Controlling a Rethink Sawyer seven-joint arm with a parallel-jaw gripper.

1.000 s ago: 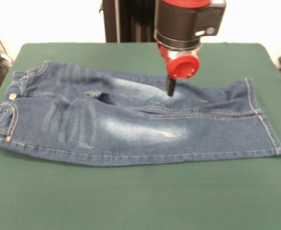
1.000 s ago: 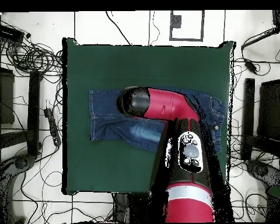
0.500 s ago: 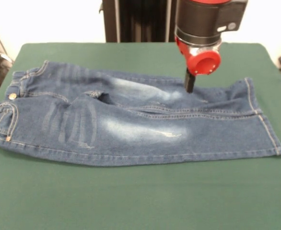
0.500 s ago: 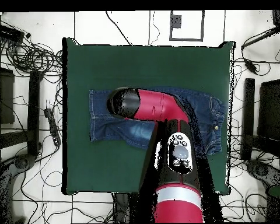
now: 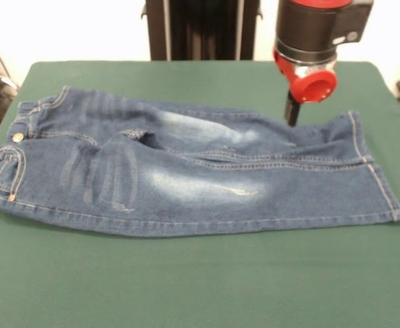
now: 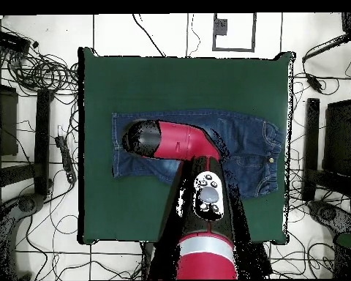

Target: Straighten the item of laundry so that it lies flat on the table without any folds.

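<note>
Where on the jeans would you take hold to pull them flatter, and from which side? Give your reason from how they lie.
Probably the far leg's hem. In the front view the jeans still show wrinkles along that leg near the tool, and the hem lies exposed at the picture's right end. Come straight down on it, then pull rightward, away from the waistband.

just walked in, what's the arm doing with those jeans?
The Sawyer arm is working on flattening a small pair of jeans on the green table. Its gripper is at the far leg near the hem end, tip well above the denim. The jeans lie mostly spread out, with some wrinkles near the crotch and along the far leg.
</note>
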